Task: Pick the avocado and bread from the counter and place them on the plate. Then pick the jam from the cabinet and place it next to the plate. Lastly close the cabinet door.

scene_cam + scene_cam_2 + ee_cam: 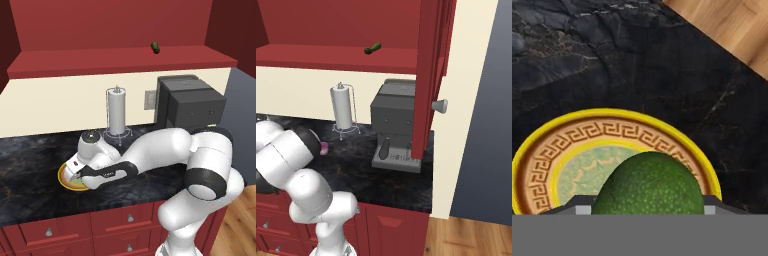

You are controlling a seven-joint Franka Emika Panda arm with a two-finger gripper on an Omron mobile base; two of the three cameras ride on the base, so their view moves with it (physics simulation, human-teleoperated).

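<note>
Left base view: the white arm's hand [76, 174] hangs low over one round yellow-rimmed plate [64, 176] on the black marbled surface [30, 170]. Right base view: one small pink-purple thing sits behind the arm. Hand view: one bright green roundish avocado [648, 185], gripped in the closed hand, lies directly above the plate's centre.

avocado [649, 184]: green, pebbled skin, roundish, sat low in hand view over the plate | plate [547, 170]: round, yellow rim, orange key-pattern band, pale green centre, lay flat on counter [637, 65] | counter: black marble, pale veins | cabinet [428, 75]: dark red, door stood open
</note>
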